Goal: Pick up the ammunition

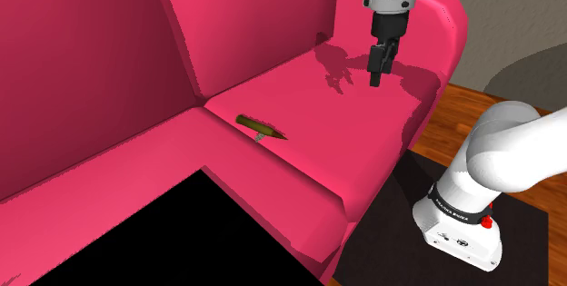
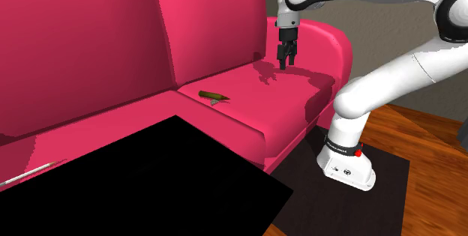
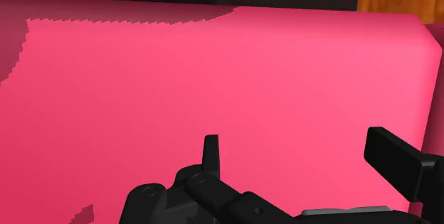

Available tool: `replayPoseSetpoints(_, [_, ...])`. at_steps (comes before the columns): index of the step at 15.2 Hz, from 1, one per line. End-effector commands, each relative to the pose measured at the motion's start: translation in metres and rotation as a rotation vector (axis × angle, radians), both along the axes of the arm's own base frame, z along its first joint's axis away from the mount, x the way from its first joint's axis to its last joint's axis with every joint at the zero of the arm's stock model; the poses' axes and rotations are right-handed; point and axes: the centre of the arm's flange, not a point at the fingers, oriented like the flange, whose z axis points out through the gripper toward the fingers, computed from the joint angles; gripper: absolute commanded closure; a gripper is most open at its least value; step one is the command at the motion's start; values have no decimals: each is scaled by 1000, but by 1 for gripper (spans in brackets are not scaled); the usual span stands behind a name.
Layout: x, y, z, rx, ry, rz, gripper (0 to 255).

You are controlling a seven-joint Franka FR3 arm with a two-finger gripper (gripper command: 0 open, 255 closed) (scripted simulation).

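The ammunition (image 1: pixel 261 128) is a small olive-brown cartridge with a pointed tip. It lies flat on the pink sofa seat (image 1: pixel 318 148), close to the seam between two cushions; it is also in the second exterior view (image 2: pixel 213 95). My black gripper (image 1: pixel 375 79) hangs pointing down above the seat near the armrest, well off to the shoulder view's right of the cartridge and apart from it. In the second exterior view the gripper (image 2: pixel 284 64) hovers over its own shadow. In the wrist view the fingers (image 3: pixel 211 155) stand apart over bare pink cushion, the gripper (image 3: pixel 306 162) open with nothing between them.
The sofa's tall pink backrest (image 1: pixel 245 21) rises behind the seat, and a rounded armrest (image 1: pixel 447 34) bounds it beside the gripper. A black area (image 2: pixel 150 186) cuts across the seat's front. A dark mat (image 2: pixel 300 189) under my base lies on wooden floor (image 2: pixel 427 126).
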Motion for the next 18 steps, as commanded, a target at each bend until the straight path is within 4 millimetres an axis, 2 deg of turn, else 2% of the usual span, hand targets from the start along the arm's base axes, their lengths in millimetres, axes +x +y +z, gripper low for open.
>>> replayPoseSetpoints(1, [0,0,0,0,0,0,0])
replayPoseSetpoints(18, [138,194,-43,-126,25,-35,0])
